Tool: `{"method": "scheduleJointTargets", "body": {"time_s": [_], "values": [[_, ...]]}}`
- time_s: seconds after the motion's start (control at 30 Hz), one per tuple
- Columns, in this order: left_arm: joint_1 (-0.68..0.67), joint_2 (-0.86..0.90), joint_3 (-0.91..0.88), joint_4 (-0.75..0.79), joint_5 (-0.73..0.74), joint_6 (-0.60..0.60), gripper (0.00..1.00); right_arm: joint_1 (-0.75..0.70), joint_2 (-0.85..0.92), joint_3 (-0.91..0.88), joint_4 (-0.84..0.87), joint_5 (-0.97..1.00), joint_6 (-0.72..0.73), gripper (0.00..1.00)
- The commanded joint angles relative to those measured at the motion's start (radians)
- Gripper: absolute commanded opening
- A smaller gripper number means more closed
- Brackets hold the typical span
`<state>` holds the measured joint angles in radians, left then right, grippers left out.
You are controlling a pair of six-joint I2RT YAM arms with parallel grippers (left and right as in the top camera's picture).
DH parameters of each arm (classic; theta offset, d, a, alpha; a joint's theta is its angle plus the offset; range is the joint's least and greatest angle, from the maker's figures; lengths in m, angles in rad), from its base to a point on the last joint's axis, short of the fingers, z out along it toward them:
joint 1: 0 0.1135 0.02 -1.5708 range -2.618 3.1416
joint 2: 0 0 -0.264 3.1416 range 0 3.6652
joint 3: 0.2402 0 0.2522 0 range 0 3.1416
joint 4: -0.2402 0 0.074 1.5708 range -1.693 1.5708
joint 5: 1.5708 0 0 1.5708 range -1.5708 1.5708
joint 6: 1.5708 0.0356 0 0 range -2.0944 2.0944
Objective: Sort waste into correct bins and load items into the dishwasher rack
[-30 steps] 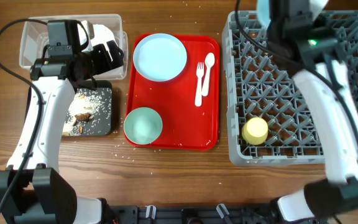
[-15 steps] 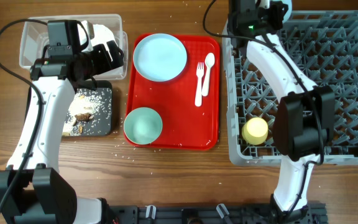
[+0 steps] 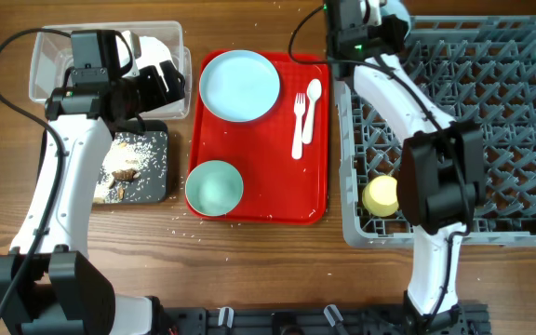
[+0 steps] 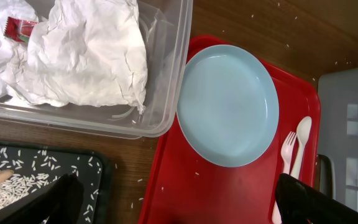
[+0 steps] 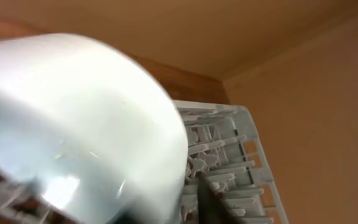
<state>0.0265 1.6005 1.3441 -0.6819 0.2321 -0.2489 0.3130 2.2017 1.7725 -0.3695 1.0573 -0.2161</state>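
Right gripper [image 3: 382, 13] over the far corner of the large square grey pegged plastic dishwasher rack [image 3: 491, 140], seemingly clamped on a tilted pale blue round bowl [image 5: 73, 124], while the left gripper [image 3: 167, 82] hangs spread wide and empty above the clear rectangular plastic tub [image 4: 166, 81] holding the crumpled white paper napkin [image 4: 86, 56].

The table [image 3: 268, 265] was brown wood with a visible grain. A plain tan wall [image 5: 303, 87] showed past it, evenly lit.

It looked like a robotics lab staged as a kitchen. Two cabled robot arms [image 3: 63, 186] stood at a wooden bench [image 3: 249, 251] bearing a dish rack [image 3: 510, 112] and red tray [image 3: 277, 177].
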Motion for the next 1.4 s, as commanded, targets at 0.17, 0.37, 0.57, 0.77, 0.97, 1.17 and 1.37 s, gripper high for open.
{"method": "scheduleJointTargets", "body": {"time_s": [0.17,0.37,0.57,0.77,0.97,1.17,1.37], "values": [[0.004,-0.007,0.005,0.000,-0.006,0.005,1.00,0.106,0.019,0.002,-0.035,-0.005,-0.020,0.65],[0.004,-0.007,0.005,0.000,-0.006,0.005,1.00,0.120,-0.079,0.002,-0.049,-0.056,0.011,0.86],[0.004,-0.007,0.005,0.000,-0.006,0.005,1.00,0.133,-0.194,0.002,-0.235,-0.979,0.351,0.83],[0.004,-0.007,0.004,0.000,-0.006,0.005,1.00,0.152,-0.103,-0.003,-0.277,-1.307,0.742,0.80],[0.004,-0.007,0.005,0.000,-0.006,0.005,1.00,0.289,-0.075,-0.010,-0.485,-1.466,0.633,0.67],[0.004,-0.007,0.005,0.000,-0.006,0.005,1.00,0.438,-0.067,-0.108,-0.555,-1.410,0.690,0.66],[0.004,-0.007,0.004,0.000,-0.006,0.005,1.00,0.440,-0.060,-0.147,-0.540,-1.402,0.743,0.33]]}}
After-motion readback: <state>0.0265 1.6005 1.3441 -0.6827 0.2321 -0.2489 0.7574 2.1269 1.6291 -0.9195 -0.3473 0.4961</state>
